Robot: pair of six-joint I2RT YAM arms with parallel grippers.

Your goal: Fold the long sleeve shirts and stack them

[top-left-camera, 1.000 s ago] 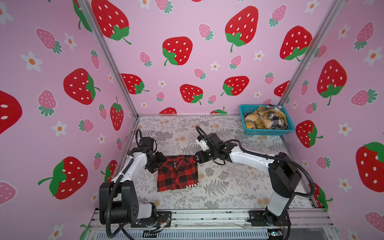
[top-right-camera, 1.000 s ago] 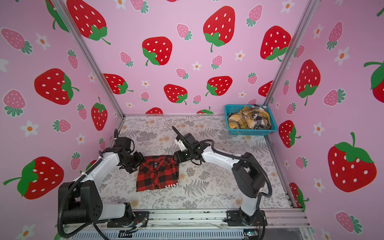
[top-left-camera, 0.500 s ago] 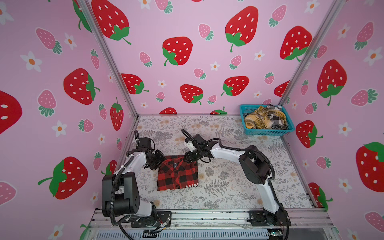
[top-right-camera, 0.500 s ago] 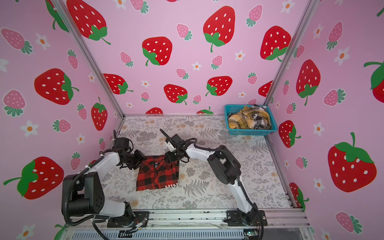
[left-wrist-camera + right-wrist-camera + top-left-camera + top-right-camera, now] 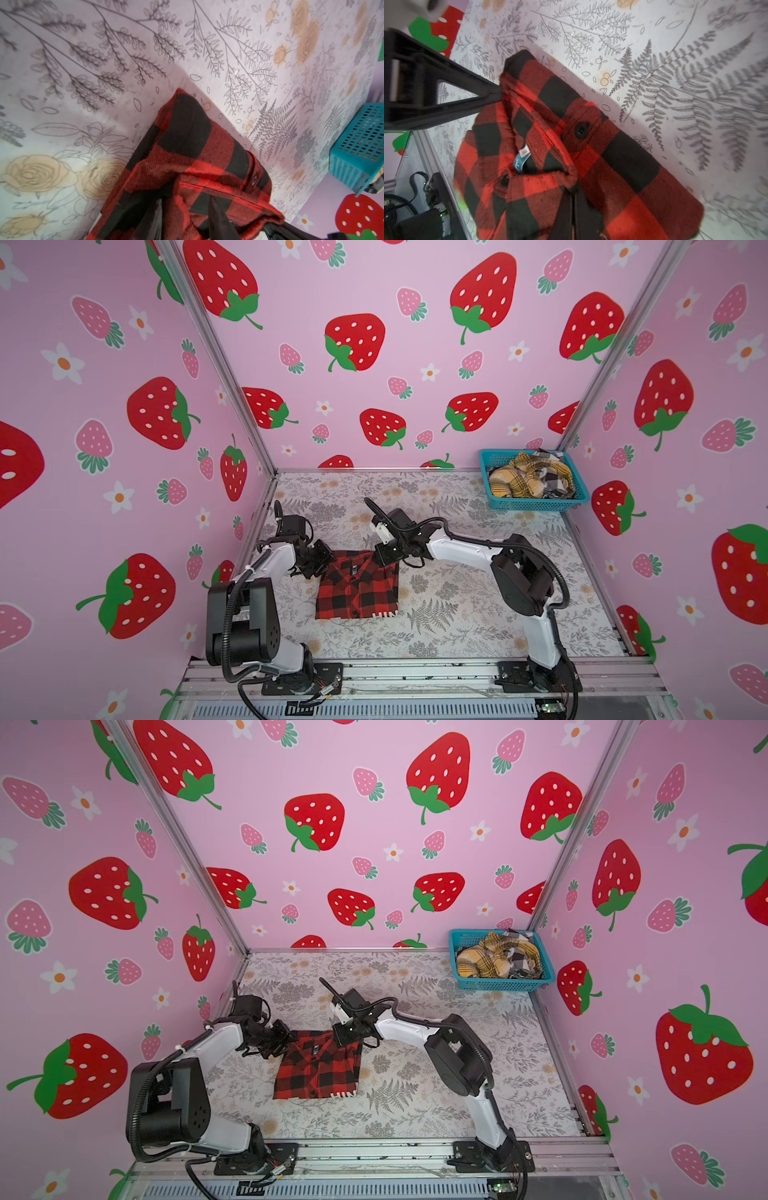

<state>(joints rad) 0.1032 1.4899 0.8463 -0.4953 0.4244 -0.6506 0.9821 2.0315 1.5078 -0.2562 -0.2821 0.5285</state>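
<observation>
Down at the right hand: pressed together on a fold of the red-and-black check shirt, close to the front opening. Just beyond that pinch, a black button, and inside the collar a teal neck label with a small white tab bearing what looks like an M; nothing else on it legible. Seen in both top views at the shirt's far right corner, right hand pointing down, wrist bent, forearm stretched low across the middle of the table from the front right.

At the left hand: dark fingers partly apart, bunched plaid cloth between them; impossible to say whether truly gripped or only straddled. From above, left hand at the shirt's far left corner, elbow folded, forearm angled in from the left edge.

Between the two hands, the shirt, folded to a rough rectangle on the left half of the table, collar toward the far edge. At its near right corner, white letters reading HIN, cut off by the fold.

Well apart, in the far right corner, a teal basket heaped with yellow and black-and-white plaid garments.
</observation>
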